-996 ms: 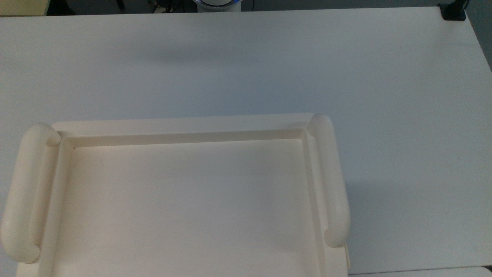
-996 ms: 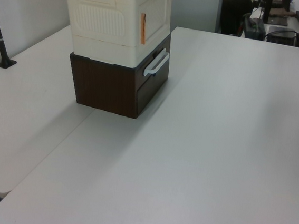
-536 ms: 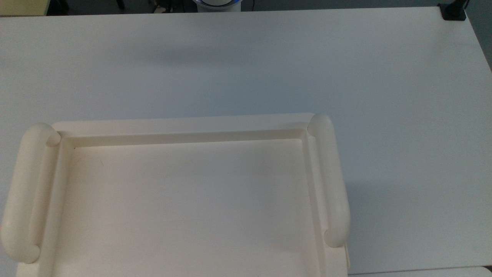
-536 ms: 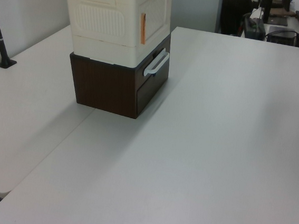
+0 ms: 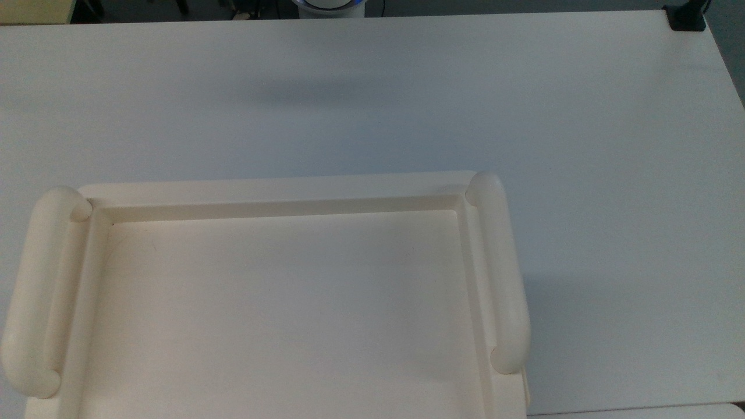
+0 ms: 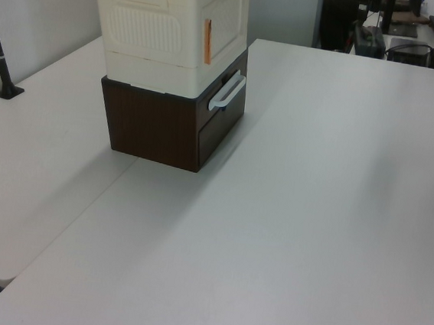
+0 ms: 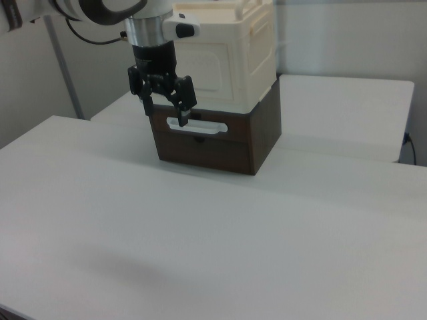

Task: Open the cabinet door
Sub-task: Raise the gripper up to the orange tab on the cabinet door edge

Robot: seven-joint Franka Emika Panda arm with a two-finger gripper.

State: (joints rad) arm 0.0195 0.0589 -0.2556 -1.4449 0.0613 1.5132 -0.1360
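behind the gripper (image 7: 165,110), the cabinet (image 7: 227,60) front is partly hidden.

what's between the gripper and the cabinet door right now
Nothing visible. In the right view the gripper, jaws open, hangs in front of the cabinet door with no object between them. How far it is from the door cannot be told.

I see smooth cream plastic on the cabinet (image 6: 168,31), dark wood-grain veneer on its base (image 6: 159,126), matt white table (image 6: 311,218), black matt gripper (image 7: 165,110)
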